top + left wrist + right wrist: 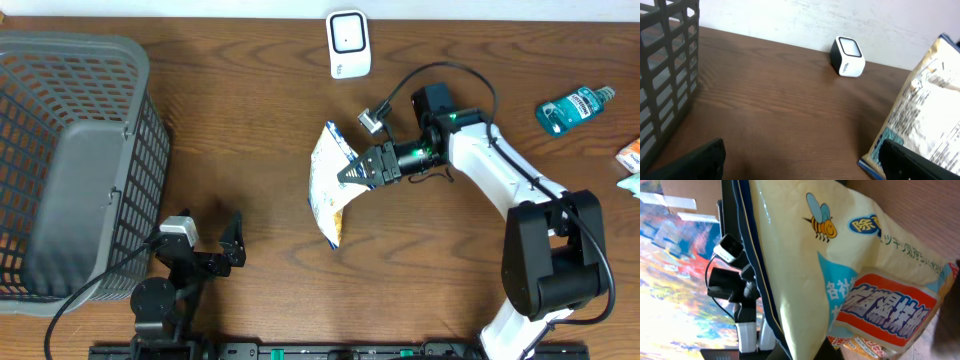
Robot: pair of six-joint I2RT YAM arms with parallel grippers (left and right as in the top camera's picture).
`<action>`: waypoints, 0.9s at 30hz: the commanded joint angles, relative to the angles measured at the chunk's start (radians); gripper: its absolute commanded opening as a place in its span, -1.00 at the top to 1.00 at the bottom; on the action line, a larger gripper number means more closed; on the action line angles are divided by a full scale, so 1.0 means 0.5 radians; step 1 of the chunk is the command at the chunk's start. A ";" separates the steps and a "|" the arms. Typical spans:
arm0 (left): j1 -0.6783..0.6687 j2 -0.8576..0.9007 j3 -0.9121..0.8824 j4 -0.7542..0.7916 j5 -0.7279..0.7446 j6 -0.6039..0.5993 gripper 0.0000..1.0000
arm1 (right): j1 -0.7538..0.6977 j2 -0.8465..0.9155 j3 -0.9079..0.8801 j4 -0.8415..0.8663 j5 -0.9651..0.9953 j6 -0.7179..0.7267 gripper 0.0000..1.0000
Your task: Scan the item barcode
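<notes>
Pouch (330,190) is clamped in my right gripper (350,172), not yet presented to the white scanner (348,42); my left gripper (205,250) is released.

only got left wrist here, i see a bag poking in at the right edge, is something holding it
Observer: Yes. The right hand is shut on the bag, gripping its edge.
Operator: cant see the other face, whats printed there
Observer: The right wrist view shows a yellow face with a cartoon bee and a red label with white characters.
Operator: anything else over on that side of the table
Observer: A teal bottle lies on its side near the table's right edge, beyond the right arm.
</notes>
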 commanded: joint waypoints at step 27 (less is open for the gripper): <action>-0.005 -0.013 -0.041 -0.035 0.025 0.020 -0.96 | -0.471 -0.117 0.031 -0.140 1.711 0.444 0.05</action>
